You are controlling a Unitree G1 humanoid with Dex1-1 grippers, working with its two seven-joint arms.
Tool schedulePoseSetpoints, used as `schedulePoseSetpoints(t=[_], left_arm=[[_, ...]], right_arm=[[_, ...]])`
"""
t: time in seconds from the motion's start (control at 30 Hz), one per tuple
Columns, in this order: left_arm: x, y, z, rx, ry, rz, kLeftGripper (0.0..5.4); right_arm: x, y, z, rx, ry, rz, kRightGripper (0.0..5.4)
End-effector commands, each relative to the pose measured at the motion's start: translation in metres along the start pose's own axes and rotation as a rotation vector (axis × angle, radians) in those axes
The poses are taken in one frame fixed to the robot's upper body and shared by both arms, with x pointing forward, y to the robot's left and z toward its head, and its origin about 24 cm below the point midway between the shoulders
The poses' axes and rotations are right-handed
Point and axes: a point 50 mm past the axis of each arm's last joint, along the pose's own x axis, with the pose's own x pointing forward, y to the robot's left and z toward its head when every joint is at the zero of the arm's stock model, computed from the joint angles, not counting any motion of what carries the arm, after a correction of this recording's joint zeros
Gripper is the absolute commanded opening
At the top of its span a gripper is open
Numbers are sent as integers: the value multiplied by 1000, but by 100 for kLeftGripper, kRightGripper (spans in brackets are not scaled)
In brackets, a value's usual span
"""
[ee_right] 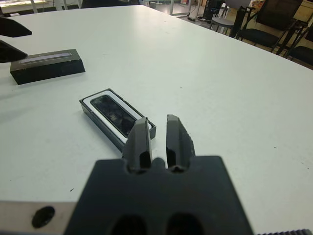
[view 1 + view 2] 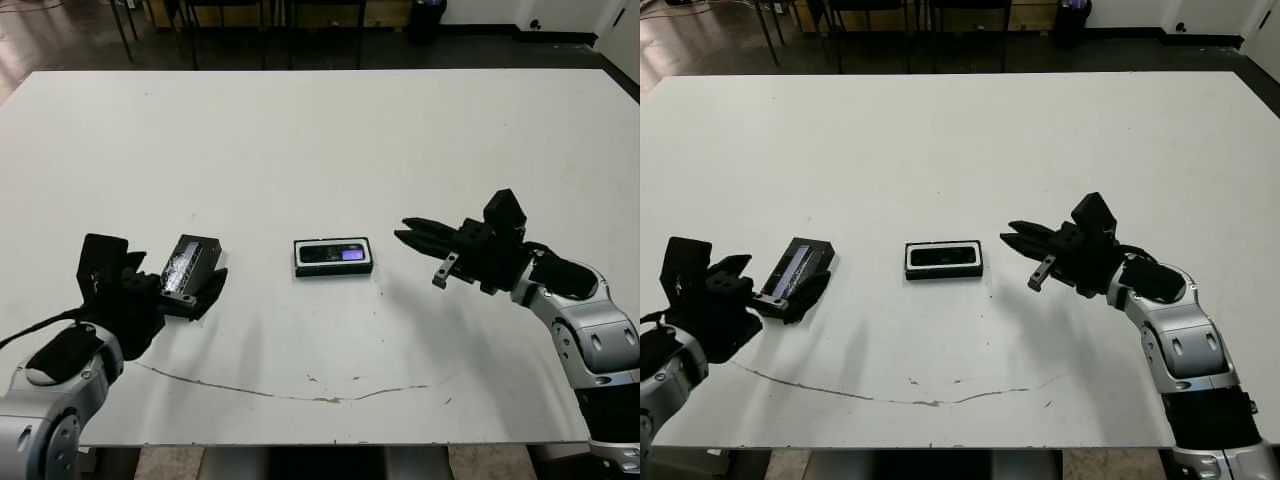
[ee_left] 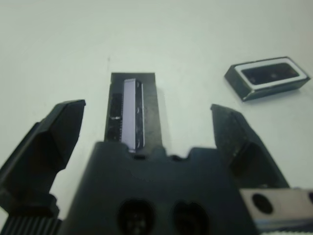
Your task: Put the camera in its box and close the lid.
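White table [image 2: 320,140], mostly bare. Left gripper [image 2: 175,285] spreads wide around the lid [image 2: 187,266], lying outer face up, ready to grab it. Mid-table, the camera [image 2: 333,253] already sits in the box [image 2: 333,269]. Right gripper [image 2: 415,236], fingers nearly together, waits just beside, empty.
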Motion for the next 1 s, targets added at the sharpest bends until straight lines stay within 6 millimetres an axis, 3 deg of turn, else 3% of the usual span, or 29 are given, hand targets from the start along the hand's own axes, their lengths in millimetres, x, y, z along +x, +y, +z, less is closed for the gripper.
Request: schedulePoseSetpoints(t=[0.03,0.8,1.0], left_arm=[[1,3,-9,18,45,25,536],[11,3,-32,-21,111,-5,536],[10,1,-34,-89,136,27,425]], right_arm=[[-3,0,-5,2,42,-1,0],[-5,-2,-5,-11,51,9,0],[-6,-3,-5,-5,54,13,0]])
